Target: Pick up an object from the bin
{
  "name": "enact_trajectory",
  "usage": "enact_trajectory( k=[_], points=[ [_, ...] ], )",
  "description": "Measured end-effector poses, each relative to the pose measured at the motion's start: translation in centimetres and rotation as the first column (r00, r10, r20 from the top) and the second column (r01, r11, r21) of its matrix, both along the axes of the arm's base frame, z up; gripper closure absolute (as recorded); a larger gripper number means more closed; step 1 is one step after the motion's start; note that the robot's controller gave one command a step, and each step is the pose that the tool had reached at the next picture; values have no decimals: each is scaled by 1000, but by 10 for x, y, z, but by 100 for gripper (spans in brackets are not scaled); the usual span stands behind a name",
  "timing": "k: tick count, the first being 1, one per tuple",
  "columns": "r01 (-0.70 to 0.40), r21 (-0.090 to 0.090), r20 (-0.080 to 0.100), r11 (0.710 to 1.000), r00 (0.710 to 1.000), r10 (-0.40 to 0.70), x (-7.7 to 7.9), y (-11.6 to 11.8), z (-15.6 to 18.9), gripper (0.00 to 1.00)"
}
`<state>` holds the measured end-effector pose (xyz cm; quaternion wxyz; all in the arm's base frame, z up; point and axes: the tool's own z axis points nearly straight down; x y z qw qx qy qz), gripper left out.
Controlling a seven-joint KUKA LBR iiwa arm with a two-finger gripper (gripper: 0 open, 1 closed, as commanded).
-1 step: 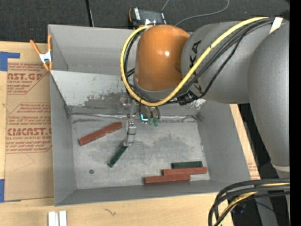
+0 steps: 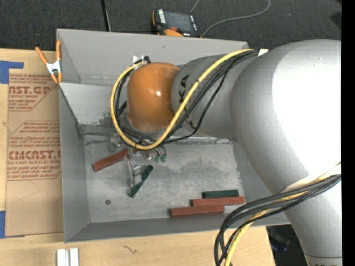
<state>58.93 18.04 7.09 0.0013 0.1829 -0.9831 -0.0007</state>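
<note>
My gripper (image 2: 135, 173) hangs below the orange wrist cover over the left middle of the bin floor. A dark green stick (image 2: 140, 180) lies slanted right at its tip, touching or very close to it. Whether the stick is between the fingers I cannot tell. A reddish-brown stick (image 2: 109, 161) lies just left of the gripper, angled up to the right.
Near the bin's front wall lie a long reddish-brown bar (image 2: 197, 210), a second reddish-brown bar (image 2: 217, 201) and a dark green bar (image 2: 219, 194), side by side. The arm covers the bin's right and back parts.
</note>
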Motion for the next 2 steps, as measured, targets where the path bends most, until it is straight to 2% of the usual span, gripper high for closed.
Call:
enact_trajectory(
  k=[1,2],
  points=[
    [2,1,4,1000,1000,-2,2,0,3,100],
    [-63,1,11,998,998,63,-33,-15,144,100]
  ],
)
